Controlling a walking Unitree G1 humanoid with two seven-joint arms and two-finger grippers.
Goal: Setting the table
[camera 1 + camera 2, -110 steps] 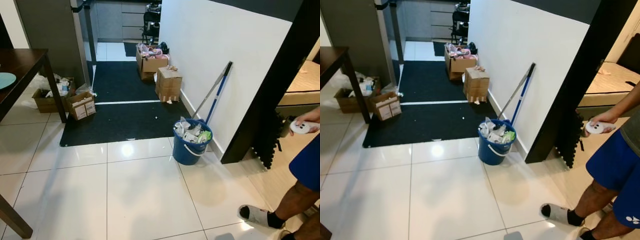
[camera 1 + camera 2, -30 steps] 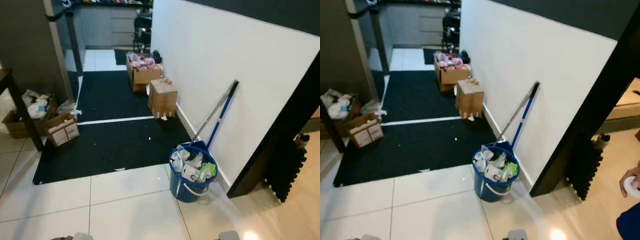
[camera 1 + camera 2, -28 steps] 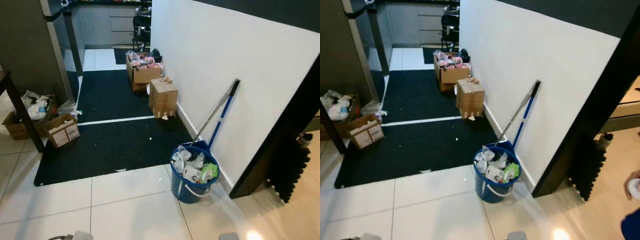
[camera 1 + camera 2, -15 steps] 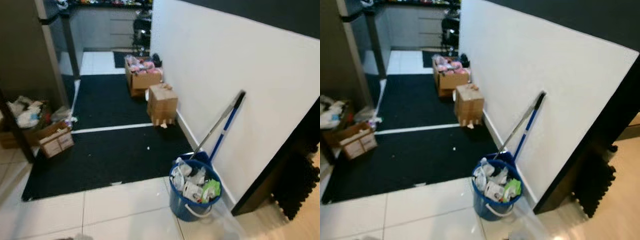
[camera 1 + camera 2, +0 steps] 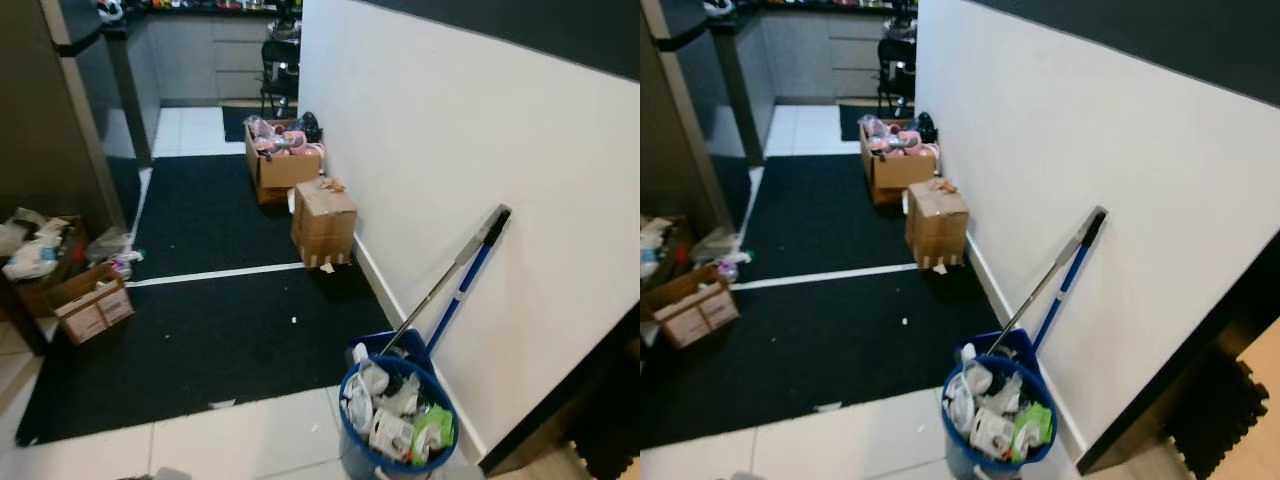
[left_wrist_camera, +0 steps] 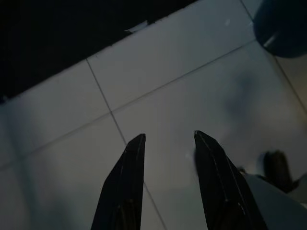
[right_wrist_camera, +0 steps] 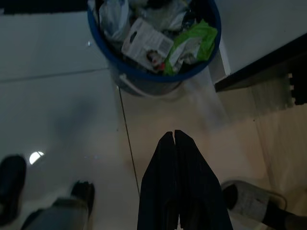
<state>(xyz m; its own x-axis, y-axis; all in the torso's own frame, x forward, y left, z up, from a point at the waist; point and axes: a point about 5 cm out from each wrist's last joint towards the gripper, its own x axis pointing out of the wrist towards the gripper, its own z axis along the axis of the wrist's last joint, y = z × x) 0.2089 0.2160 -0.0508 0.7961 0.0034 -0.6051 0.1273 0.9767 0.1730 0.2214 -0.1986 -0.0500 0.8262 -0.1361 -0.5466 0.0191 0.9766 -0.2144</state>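
Overflowing blue bucket of crumpled packaging

the white floor tiles are glossy and smooth, the black floor mat matt and rough-looking. the round blue plastic bucket holds crinkled paper and plastic wrappers. the brown boxes are dull cardboard; the white wall is smooth and matt.

A long white wall runs beside a black floor mat crossed by a thin white stripe, with glossy pale floor tiles nearer. Grey kitchen cabinets stand at the far end in dim light.
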